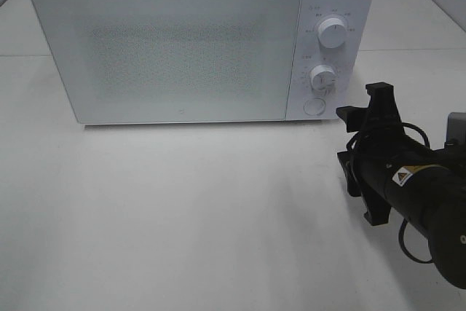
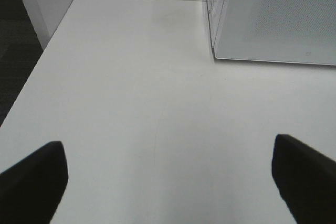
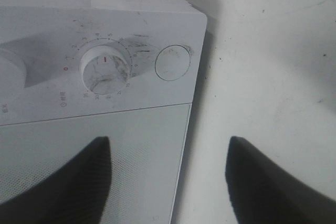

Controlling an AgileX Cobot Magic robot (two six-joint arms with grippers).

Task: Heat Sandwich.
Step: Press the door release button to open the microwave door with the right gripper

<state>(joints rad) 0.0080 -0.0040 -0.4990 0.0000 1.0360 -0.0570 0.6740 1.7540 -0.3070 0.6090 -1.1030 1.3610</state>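
The right arm is matte black, a thick rounded tube in the lower right of the high view. A small label on it appears to bear a yellow triangle on white, with print too small to read. Thin black cables loop beside the wrist. The right gripper is also black, built of flat, angular plates with squared ends. In its wrist view, the left gripper shows two dark, rounded fingers in the lower corners. The right wrist view shows tapering black wedges.
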